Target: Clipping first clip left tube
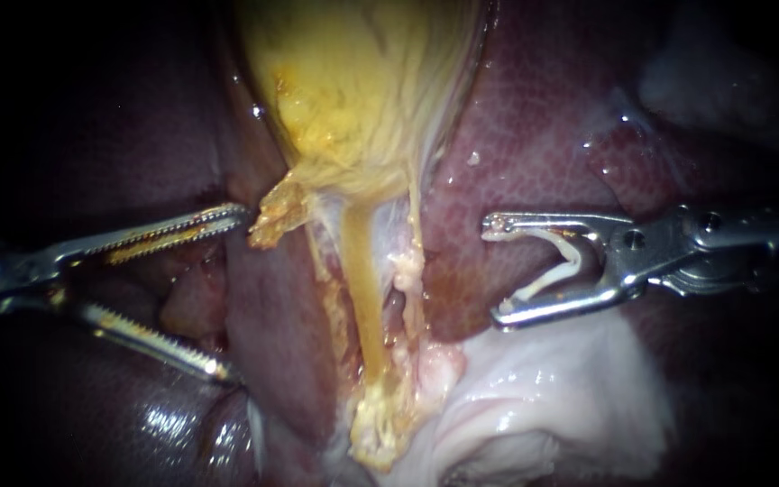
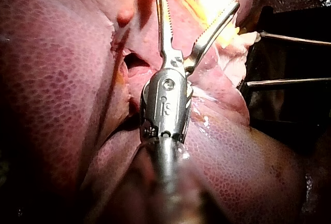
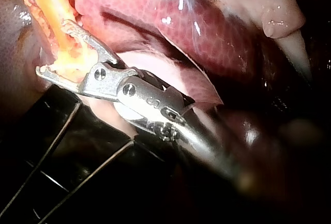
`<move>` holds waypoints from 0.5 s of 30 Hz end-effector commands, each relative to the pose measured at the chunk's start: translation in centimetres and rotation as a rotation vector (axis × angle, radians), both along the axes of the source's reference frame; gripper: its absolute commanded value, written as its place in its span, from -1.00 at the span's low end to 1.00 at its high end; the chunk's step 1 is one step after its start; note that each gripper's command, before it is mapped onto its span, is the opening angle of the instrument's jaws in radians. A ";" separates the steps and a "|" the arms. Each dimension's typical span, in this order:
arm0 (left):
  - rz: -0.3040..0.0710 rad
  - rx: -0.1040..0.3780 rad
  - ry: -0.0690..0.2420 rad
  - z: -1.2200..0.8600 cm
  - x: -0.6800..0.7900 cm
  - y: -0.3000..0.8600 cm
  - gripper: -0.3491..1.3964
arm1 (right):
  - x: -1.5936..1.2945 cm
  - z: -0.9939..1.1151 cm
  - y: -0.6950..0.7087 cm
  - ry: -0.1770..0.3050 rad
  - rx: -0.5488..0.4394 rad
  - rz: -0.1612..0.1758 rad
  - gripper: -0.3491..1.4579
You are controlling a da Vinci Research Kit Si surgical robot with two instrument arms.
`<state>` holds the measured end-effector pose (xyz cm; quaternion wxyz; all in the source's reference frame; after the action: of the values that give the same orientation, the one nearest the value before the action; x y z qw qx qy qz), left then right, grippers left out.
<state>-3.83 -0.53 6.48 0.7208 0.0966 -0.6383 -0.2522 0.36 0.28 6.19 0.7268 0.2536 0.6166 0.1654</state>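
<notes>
Left tube [image 1: 364, 298]: a yellow strand running down from the neck of the gallbladder [image 1: 362, 81] to a ragged yellow lump of tissue below. It lies between dark lobes of liver [image 1: 534, 135]. A thinner, paler right tube [image 1: 413, 271] runs just beside it, with a film of tissue between the two.

Right instrument [image 1: 495, 271]: its pincer is spread wide and carries an open white clip [image 1: 556, 271] seated between the two jaws and touching both. Its tips point toward the tubes, near the paler one but not touching it. Neither tube is inside the clip yet.

Left instrument [image 1: 236, 290]: its toothed pincer gapes wide and holds nothing. The upper jaw ends just beside a yellow tag [image 1: 274, 216] at the gallbladder's base.

Handling, by appearance: the left tube looks soft, wet and slippery. It is probably limp unless drawn taut, and thin enough to tear if pulled or pinched hard. The clip looks small, light and stiff.

The best purchase is likely the bare, even stretch at mid-length, clear of the crumbly fat at either end. The clip should cross the tube squarely and take in its full width, and the paler tube and the film of tissue should stay outside it.
</notes>
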 end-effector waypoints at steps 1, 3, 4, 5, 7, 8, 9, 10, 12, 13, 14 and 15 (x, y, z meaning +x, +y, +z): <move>-0.009 0.000 0.001 -0.01 0.01 0.01 0.60 | -0.01 0.00 0.00 -0.001 0.000 0.000 0.05; -0.038 0.015 0.010 -0.05 0.02 0.09 0.58 | 0.00 0.00 0.00 -0.001 0.000 0.001 0.05; -0.047 0.027 0.011 -0.06 0.03 0.12 0.54 | 0.00 0.00 0.01 0.000 -0.006 0.000 0.05; -0.065 0.045 0.017 -0.07 0.02 0.14 0.50 | 0.00 0.01 0.01 0.000 -0.006 0.001 0.05; -0.099 0.079 0.028 -0.05 0.00 0.16 0.42 | 0.01 0.02 0.01 0.000 -0.007 0.002 0.05; -0.109 0.090 0.030 -0.04 -0.02 0.17 0.40 | 0.01 0.02 0.01 0.000 -0.007 0.002 0.05; -0.119 0.101 0.032 -0.01 -0.05 0.18 0.35 | 0.02 0.03 0.01 0.000 -0.007 0.003 0.05; -0.124 0.119 0.035 0.02 -0.07 0.19 0.31 | 0.02 0.03 0.01 0.000 -0.007 0.003 0.05; -0.132 0.143 0.048 0.08 -0.12 0.21 0.23 | 0.02 0.03 0.01 0.000 -0.007 0.003 0.05; -0.134 0.161 0.053 0.11 -0.15 0.21 0.19 | 0.02 0.03 0.01 0.000 -0.007 0.003 0.05; -0.138 0.167 0.059 0.13 -0.17 0.21 0.13 | 0.03 0.03 0.01 0.000 -0.007 0.003 0.05; -0.140 0.185 0.064 0.16 -0.20 0.21 0.12 | 0.03 0.03 0.01 0.000 -0.007 0.003 0.05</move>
<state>-4.04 -0.32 6.67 0.7090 0.1115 -0.5925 -0.3657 0.38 0.29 6.22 0.7275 0.2500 0.6175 0.1642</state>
